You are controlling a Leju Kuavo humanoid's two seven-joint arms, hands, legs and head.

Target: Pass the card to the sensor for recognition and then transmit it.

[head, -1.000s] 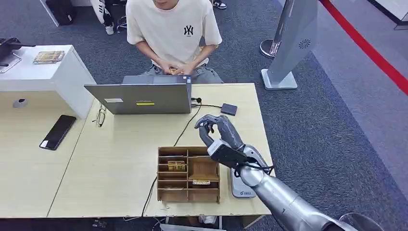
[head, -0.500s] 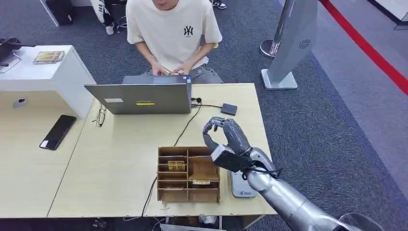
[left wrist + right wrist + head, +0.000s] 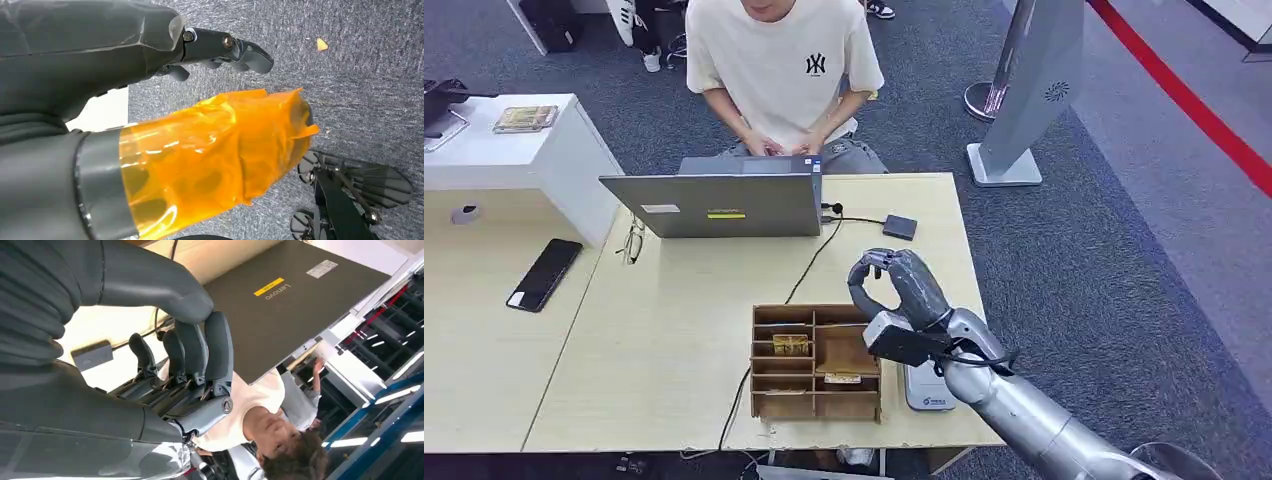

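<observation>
With my right hand curled in on nothing above the table, just past the wooden organizer where a card lay in a compartment, I judged I should spread the fingers before reaching down for a clean pinch.

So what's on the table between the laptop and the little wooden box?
In the head view, just a black cable crossing bare tabletop between the laptop and wooden box.

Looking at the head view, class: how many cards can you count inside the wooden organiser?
2: a gold card in a left compartment, another card lower right in the brown wooden organiser. Others may be hidden.
</observation>
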